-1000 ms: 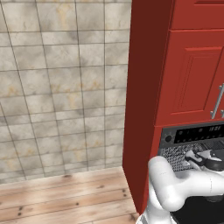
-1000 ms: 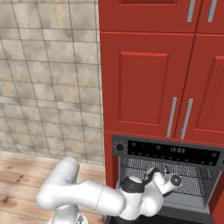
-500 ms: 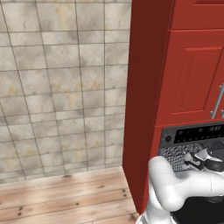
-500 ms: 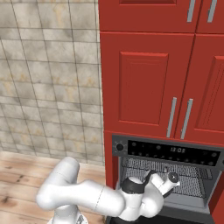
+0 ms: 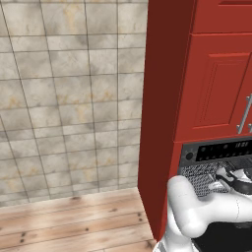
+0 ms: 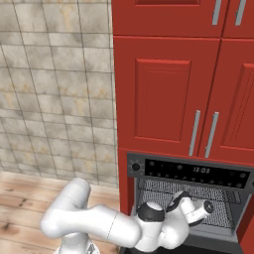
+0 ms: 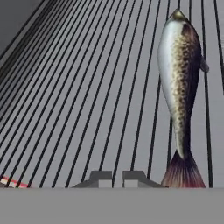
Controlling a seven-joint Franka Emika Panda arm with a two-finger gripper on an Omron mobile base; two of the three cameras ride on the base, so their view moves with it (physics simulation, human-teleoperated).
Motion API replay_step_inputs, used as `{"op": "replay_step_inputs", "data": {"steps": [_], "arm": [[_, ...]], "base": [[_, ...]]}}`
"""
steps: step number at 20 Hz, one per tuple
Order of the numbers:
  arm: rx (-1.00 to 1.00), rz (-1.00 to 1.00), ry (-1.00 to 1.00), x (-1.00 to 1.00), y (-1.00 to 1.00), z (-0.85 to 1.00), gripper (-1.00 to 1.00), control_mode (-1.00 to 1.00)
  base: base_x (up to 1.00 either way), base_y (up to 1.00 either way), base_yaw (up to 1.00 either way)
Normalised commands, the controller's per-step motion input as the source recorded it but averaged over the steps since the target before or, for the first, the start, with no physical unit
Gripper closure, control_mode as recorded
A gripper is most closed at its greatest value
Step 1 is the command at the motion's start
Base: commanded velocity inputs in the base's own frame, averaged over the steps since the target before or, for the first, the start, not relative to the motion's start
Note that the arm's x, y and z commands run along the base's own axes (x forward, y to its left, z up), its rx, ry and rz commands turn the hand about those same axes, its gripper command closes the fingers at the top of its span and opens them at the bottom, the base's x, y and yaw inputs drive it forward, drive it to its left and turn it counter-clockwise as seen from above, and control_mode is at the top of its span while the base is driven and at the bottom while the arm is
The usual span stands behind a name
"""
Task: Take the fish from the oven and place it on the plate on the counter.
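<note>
Reaching into black built-in wall oven [image 6: 186, 198] | jaws [image 7: 117, 176] nearly together, gripping nothing | silvery-grey speckled fish [image 7: 180, 83] lying just beside on grey wire rack [image 7: 78, 109] | needing wider jaws, centring over fish body.

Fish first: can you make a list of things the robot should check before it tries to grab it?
1. Oven open, arm reaching inside: ok.
2. Fish in sight, lying on the wire rack: ok.
3. Fingers apart enough to fit around the fish: not ok, they sit close together.
4. Fingers lined up with the fish: not ok, the fish lies off to one side in the hand view.
5. Fish free of other things: ok, nothing else touches it.
6. Plate ready on the counter: cannot tell.
</note>
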Motion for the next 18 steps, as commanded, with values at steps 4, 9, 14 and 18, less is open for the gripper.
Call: {"op": "replay_step_inputs", "data": {"steps": [4, 9, 14, 18], "arm": [[0.04, 0.0, 0.02, -1.0, -0.12, -1.0, 1.0, -1.0], [-0.08, 0.09, 0.09, -1.0, -0.54, -1.0, 1.0, -1.0], [-0.09, 0.09, 0.12, -1.0, -0.62, -1.0, 1.0, -1.0], [-0.14, 0.04, 0.14, -1.0, -0.48, -1.0, 1.0, -1.0]], "base": [[0.0, 0.0, 0.0], [0.0, 0.0, 0.0], [0.0, 0.0, 0.0], [0.0, 0.0, 0.0]]}}
